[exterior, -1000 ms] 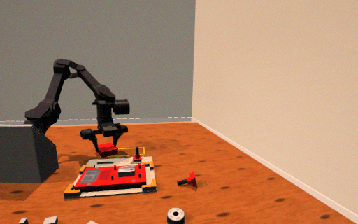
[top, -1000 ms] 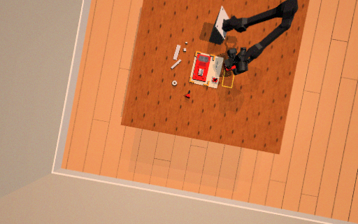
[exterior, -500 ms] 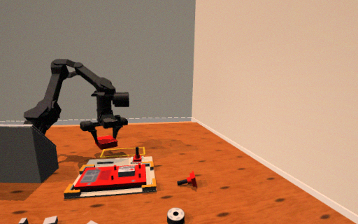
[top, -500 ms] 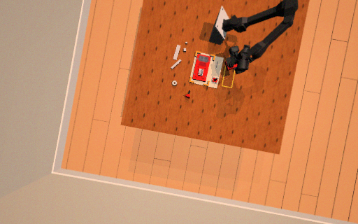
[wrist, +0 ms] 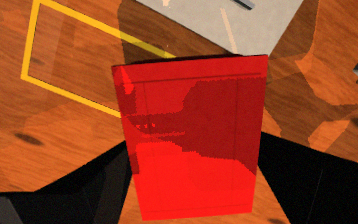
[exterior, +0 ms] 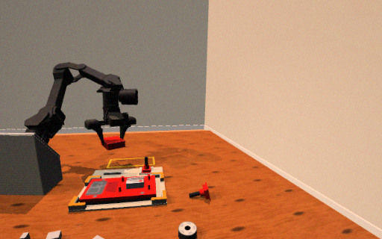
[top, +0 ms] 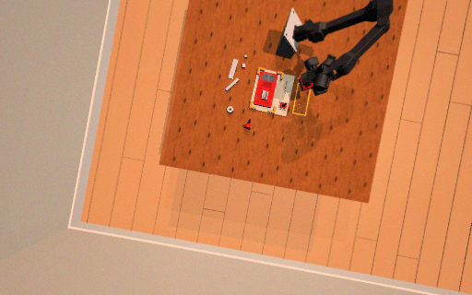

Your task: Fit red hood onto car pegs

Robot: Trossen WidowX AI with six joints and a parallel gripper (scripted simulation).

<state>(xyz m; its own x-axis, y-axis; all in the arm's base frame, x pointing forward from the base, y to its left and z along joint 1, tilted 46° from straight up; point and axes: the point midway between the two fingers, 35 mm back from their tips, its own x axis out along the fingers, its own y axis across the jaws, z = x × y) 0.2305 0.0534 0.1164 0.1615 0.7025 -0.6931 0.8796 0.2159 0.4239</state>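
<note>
The red hood [top: 305, 84] [exterior: 114, 143] [wrist: 192, 185] is in the air above the table, its flat roof facing the wrist camera. My gripper [exterior: 113, 140] [wrist: 192, 141] is shut on the hood, one black finger at each long side. The hood's underside and corner holes are hidden. The red chassis [top: 259, 100] [exterior: 108, 196] lies in the white jig [top: 279, 99] [exterior: 112, 206] with orange corners, off to the side of the hood and lower. The grey and white engine block [top: 265, 94] [exterior: 135, 183] sits on its deck, with short red pegs [exterior: 148, 187] around it.
A yellow outline [top: 300, 114] [exterior: 130, 158] [wrist: 75, 98] lies beside the jig. A red part with a black stem [top: 283, 105] [exterior: 146, 169] stands on the jig board. Another red part [top: 247, 125] [exterior: 205, 192], a wheel [top: 230, 109] [exterior: 187, 231] and white bars [top: 233, 69] lie nearby.
</note>
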